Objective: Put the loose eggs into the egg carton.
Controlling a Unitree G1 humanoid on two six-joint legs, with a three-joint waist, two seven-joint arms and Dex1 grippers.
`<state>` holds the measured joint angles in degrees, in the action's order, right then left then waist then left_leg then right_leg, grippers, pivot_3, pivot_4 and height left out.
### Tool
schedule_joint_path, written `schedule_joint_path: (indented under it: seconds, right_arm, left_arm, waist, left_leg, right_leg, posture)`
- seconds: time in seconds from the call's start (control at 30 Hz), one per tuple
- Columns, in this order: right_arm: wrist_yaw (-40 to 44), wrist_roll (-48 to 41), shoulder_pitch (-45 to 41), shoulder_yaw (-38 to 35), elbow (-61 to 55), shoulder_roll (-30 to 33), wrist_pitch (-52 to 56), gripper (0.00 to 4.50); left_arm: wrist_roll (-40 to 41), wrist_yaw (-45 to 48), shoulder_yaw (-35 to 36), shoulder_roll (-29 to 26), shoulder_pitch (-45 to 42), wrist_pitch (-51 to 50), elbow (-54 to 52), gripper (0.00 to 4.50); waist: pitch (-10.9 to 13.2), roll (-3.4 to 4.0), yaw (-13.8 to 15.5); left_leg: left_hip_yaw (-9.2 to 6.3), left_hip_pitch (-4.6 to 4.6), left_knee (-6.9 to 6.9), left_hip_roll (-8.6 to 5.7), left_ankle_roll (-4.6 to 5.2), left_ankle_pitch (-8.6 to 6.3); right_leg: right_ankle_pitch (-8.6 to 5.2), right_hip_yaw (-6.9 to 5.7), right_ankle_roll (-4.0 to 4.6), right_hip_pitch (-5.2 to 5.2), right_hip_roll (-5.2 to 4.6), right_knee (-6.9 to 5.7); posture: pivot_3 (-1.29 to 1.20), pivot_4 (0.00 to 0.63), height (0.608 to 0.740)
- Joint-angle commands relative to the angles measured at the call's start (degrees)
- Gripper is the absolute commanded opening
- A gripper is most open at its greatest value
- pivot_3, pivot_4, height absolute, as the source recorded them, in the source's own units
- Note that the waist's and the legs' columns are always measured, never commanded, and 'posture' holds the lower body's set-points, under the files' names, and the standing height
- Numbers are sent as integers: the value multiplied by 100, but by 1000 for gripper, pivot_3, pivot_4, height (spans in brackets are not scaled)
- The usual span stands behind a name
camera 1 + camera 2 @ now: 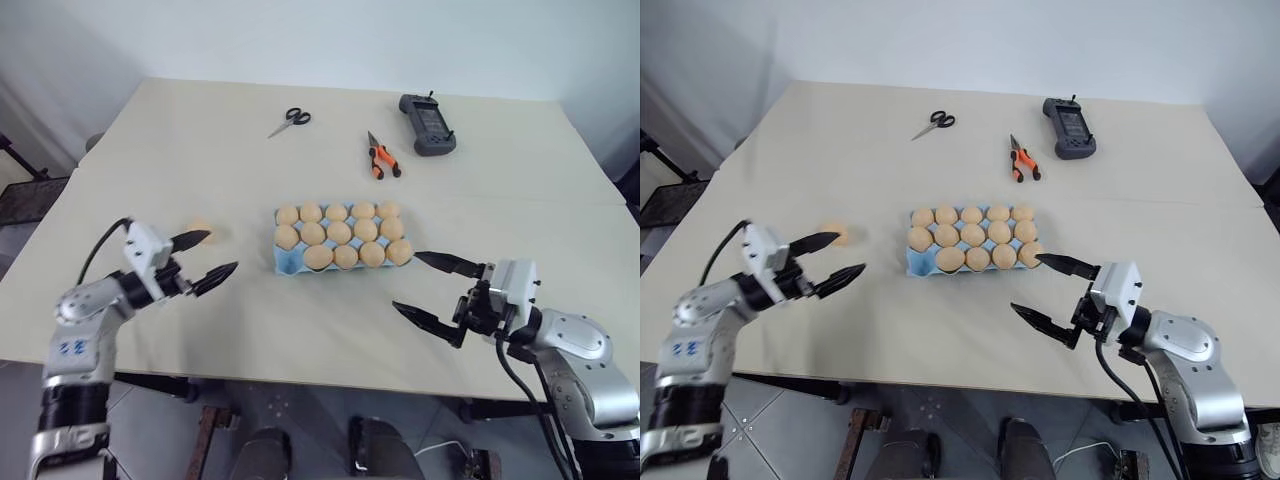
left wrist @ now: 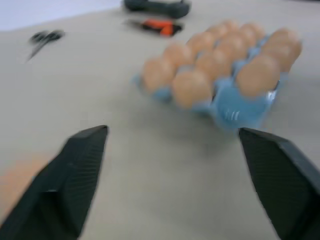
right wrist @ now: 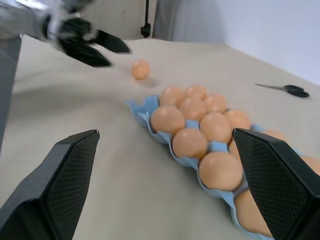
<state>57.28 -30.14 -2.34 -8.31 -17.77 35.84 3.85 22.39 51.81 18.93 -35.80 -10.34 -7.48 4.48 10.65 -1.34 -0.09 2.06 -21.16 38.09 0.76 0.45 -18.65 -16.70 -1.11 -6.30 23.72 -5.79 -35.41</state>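
Left eye view, egg carton (image 1: 288, 259) lengthwise left-right

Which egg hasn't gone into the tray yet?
Find the light blue egg carton mid-table. Look toward the left gripper: one loose egg lies on the bare tabletop just beyond it. Unlike the others, it sits in no cup.

Pale tan-orange eggs (image 1: 340, 232) fill a light blue carton (image 1: 287, 262); one more egg (image 1: 834, 234) of the same tan-orange lies on the cream table (image 1: 200, 160). Scissors (image 1: 289, 121) have black handles, pliers (image 1: 381, 157) orange-and-black grips, and the handheld unit (image 1: 427, 124) is dark grey.
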Motion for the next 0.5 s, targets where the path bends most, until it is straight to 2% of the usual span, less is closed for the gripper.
schedule_joint_path:
  seconds: [0.03, 0.27, 0.37, 0.5]
  right_arm:
    - [244, 82, 238, -236, 176, 93, -377, 4500]
    - [302, 199, 204, -65, 359, -59, -613, 4500]
    - [303, 203, 123, -7, 359, -70, -582, 4500]
    - [332, 176, -87, 91, 385, -55, -521, 4500]
  left_arm:
    - [122, -156, 477, -99, 654, 97, -486, 4489]
    - [153, -926, 965, 311, 1381, 298, -610, 4489]
    - [278, -1130, 922, 447, 1268, 146, -697, 4489]
    - [213, -1395, 665, 465, 615, -23, -458, 4489]
  waist:
    - [0, 0, 11]
    - [3, 5, -27]
    - [3, 6, -19]
    - [3, 6, 20]
  left_leg:
    - [-5, 1, -2, 0, 0, -2]
    - [5, 4, -5, 1, 6, -6]
    - [8, 6, -6, 3, 4, -3]
    - [6, 5, -5, 4, 3, 7]
  right_leg:
    - [-1, -5, 1, -4, -3, 5]
    - [2, -11, 11, -10, -9, 27]
    - [5, -15, 16, -9, -9, 26]
    - [12, -25, 26, -10, -9, 24]
  posture:
    - [0, 150, 740]
    - [0, 150, 740]
    - [0, 150, 740]
    - [0, 150, 740]
